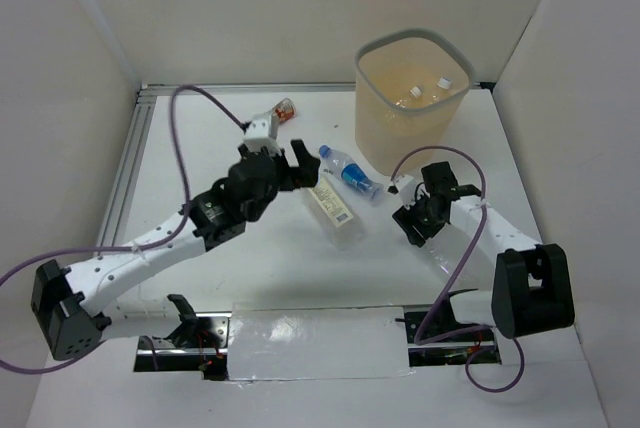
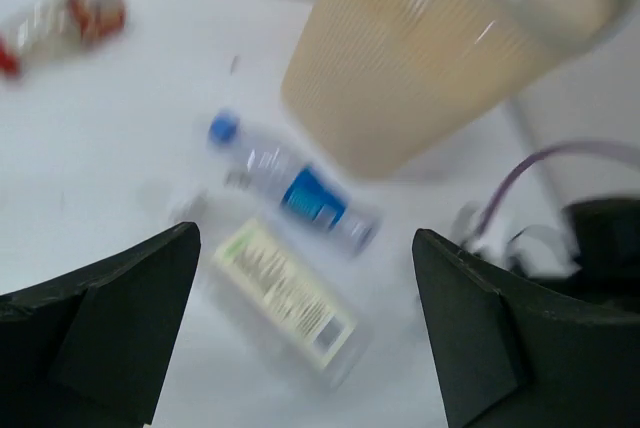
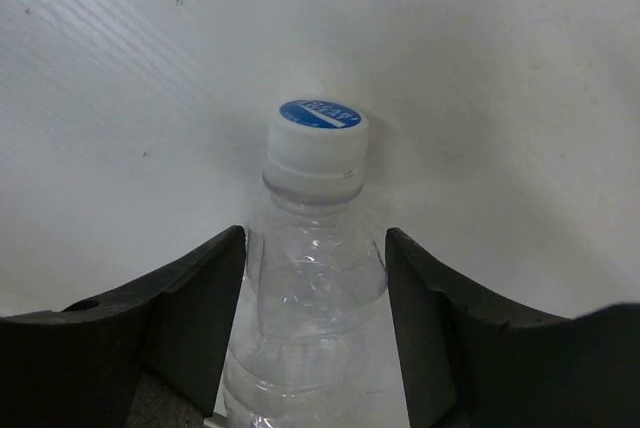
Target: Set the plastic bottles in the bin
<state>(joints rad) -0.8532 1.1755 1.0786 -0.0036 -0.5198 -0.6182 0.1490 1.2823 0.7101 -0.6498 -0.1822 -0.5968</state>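
The bin (image 1: pixel 372 118) stands at the back right with two white-capped plastic bottles (image 1: pixel 415 92) inside. On the table lie a blue-capped, blue-labelled bottle (image 1: pixel 348 174) (image 2: pixel 300 188), a white-labelled bottle (image 1: pixel 333 211) (image 2: pixel 285 293) and a red-capped bottle (image 1: pixel 284 107) (image 2: pixel 60 26). My left gripper (image 1: pixel 282 162) (image 2: pixel 305 238) hangs open above the white-labelled one, holding nothing. My right gripper (image 1: pixel 408 210) (image 3: pixel 314 238) is down at the table. Its fingers (image 3: pixel 200 298) closely flank the shoulder of a clear bottle (image 3: pixel 315 268) lying there with a white cap; the plastic is not squeezed.
White walls close in the table on the left, back and right. An aluminium rail (image 1: pixel 128 163) runs along the left edge. Purple cables (image 1: pixel 185 138) loop over both arms. The bin's ribbed wall (image 2: pixel 420 68) fills the upper right of the left wrist view.
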